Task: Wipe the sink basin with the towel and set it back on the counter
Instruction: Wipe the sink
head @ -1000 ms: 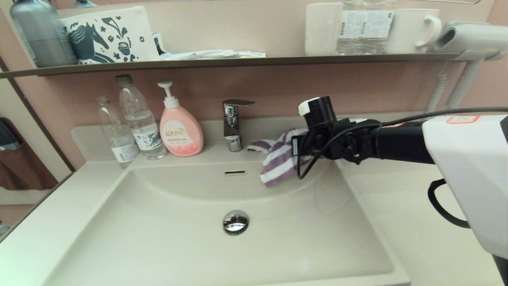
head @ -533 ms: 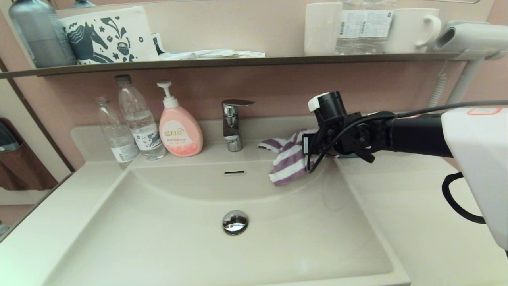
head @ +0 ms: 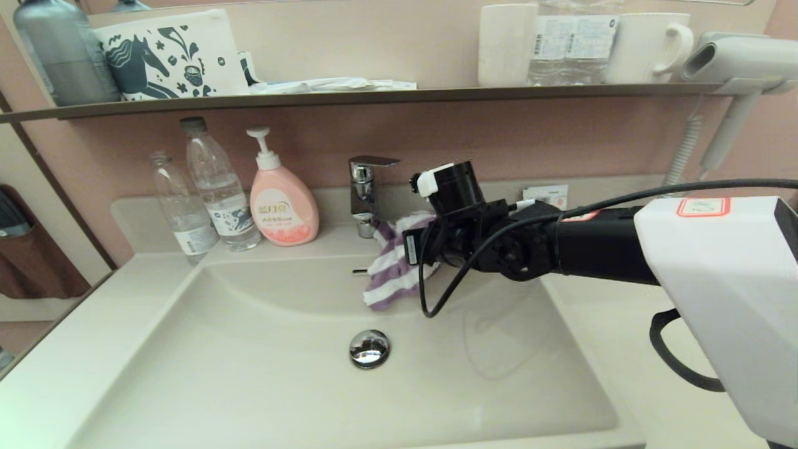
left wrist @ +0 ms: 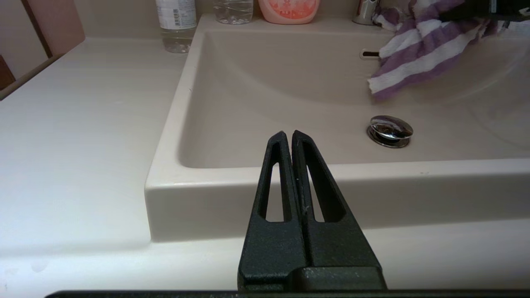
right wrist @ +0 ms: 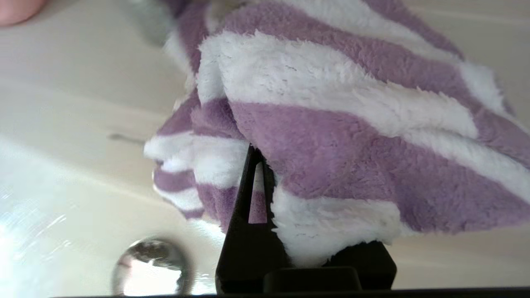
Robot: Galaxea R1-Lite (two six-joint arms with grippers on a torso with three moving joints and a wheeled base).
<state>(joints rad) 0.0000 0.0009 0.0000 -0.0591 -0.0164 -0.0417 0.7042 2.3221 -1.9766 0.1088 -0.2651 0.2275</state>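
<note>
Left gripper [left wrist: 290, 136] parked in front of the sink basin [head: 249, 374], fingers pressed together. Mid-wipe, judging by the towel [head: 393, 274] draped over the basin's back slope near the faucet [head: 365, 196], clamped in right gripper [right wrist: 265, 174]; return to tabletop [head: 629, 324] not yet done

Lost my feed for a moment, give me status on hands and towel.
Right hand shut on towel, held at sink basin's back slope below the faucet. Left hand shut, parked before the basin. Nothing in the way.
</note>
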